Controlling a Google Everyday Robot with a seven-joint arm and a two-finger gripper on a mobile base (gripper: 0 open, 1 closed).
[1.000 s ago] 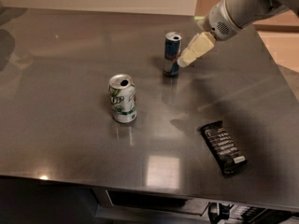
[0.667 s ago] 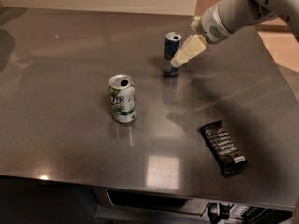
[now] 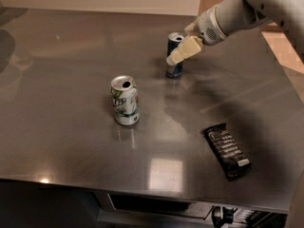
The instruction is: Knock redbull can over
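The redbull can (image 3: pixel 174 66) is a slim blue and silver can standing upright at the far middle of the steel table (image 3: pixel 66 94). My gripper (image 3: pixel 174 58) comes in from the upper right on a white arm. Its cream fingers (image 3: pixel 183 51) lie across the front of the can's upper half, so the tip overlaps the can's left side. I cannot tell whether they touch it.
A wider white and green soda can (image 3: pixel 125 101) stands upright nearer the front, left of the redbull can. A dark snack bar wrapper (image 3: pixel 227 150) lies flat at the front right. The table's front edge runs along the bottom.
My gripper has moved left, from beside the can's right side to across its front. The can still stands upright in the same spot.
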